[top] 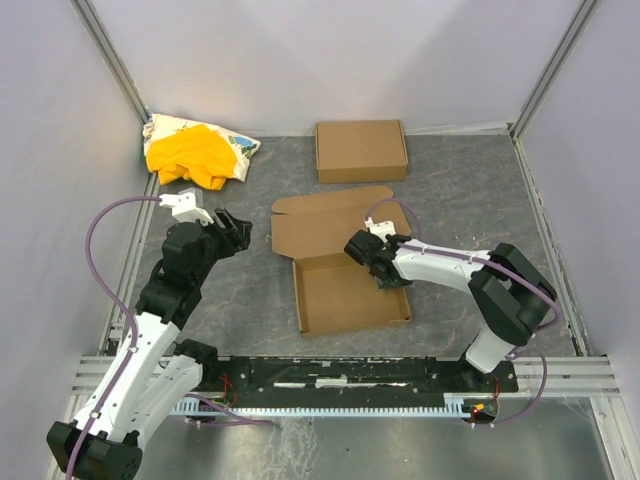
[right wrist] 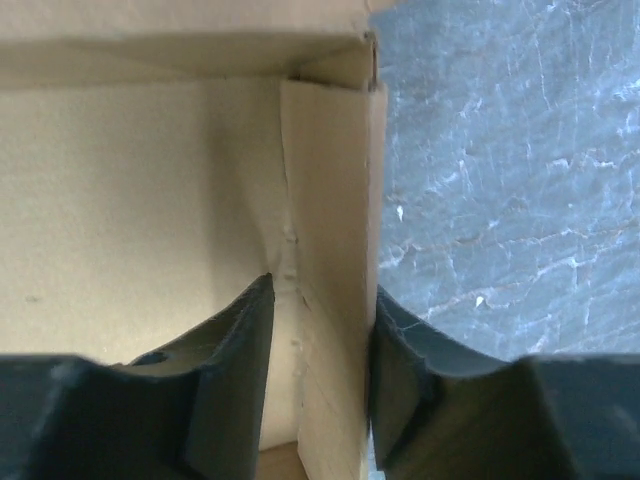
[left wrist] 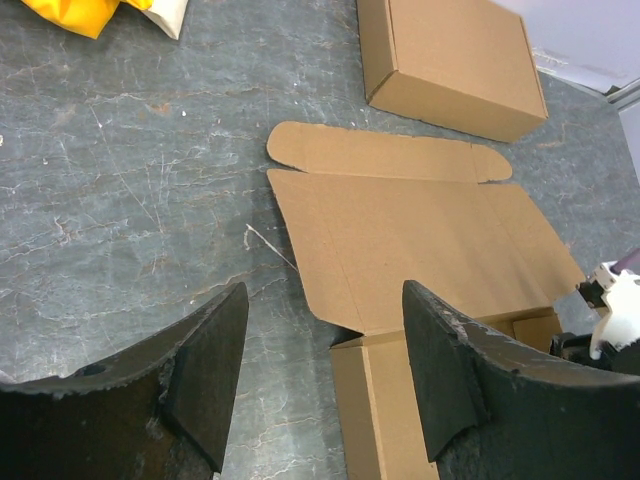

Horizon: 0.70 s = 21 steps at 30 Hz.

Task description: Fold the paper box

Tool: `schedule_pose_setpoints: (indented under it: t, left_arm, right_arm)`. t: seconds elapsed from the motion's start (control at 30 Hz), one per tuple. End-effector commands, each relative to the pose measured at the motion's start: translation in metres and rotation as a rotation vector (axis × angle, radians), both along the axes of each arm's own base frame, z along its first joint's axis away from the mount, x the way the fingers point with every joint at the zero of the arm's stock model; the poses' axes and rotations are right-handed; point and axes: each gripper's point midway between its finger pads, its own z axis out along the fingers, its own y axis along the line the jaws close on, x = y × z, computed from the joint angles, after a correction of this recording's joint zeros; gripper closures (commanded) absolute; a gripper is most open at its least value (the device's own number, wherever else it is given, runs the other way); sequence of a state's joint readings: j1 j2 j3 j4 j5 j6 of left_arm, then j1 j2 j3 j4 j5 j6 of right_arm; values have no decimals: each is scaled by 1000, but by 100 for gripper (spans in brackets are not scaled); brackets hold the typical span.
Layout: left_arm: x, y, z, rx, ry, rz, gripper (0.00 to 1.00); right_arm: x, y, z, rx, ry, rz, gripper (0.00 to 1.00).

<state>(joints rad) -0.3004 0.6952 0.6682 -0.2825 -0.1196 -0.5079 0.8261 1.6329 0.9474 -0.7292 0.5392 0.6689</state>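
Here's the paper box [top: 345,295], sitting mid-table just ahead of the two arm bases, and it's half built: a shallow tray with its walls standing. Its lid [top: 335,225] is thrown back flat on the grey table [top: 460,200] behind it, with the rounded front flap at the far edge.

Over to the right gripper [right wrist: 322,310], which is down at the tray's right wall near the back corner. One finger is inside the tray and the other outside, with the doubled-over cardboard wall standing between them. The wall nearly fills that gap, but whether the pads are actually pinching it or just flanking it, I can't tell from here.

The left gripper [top: 238,228] is off to the left of the box, apart from it, jaws spread wide with nothing between them. In its wrist view there's bare table, the lid's corner and the tray's wall showing through the gap.

At the back there's a second cardboard box [top: 361,150], closed up flat and neat, just beyond the lid. A yellow cloth [top: 190,158] lies bundled in the far left corner, well apart from the rest
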Motion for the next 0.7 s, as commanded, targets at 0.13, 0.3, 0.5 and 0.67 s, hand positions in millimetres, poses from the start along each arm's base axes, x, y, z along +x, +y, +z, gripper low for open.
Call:
schedule_pose_setpoints:
  t: [0.13,0.3,0.5,0.67]
  left_arm:
    - [1,-2,11,15,-49,-25,30]
    - [1,-2,11,15,-48,-26,29]
    - [2,-1,9,19,-42,-19,27]
    - [3,0,7,26,-36,-13,26]
  right_arm:
    - [26,11,-3,43,-65,-48,99]
    - [29,7,1,64,-104,-83,93]
    - [27,5,15,121,-115,-89,29]
    - [26,-10,29,158,-134,-120,28]
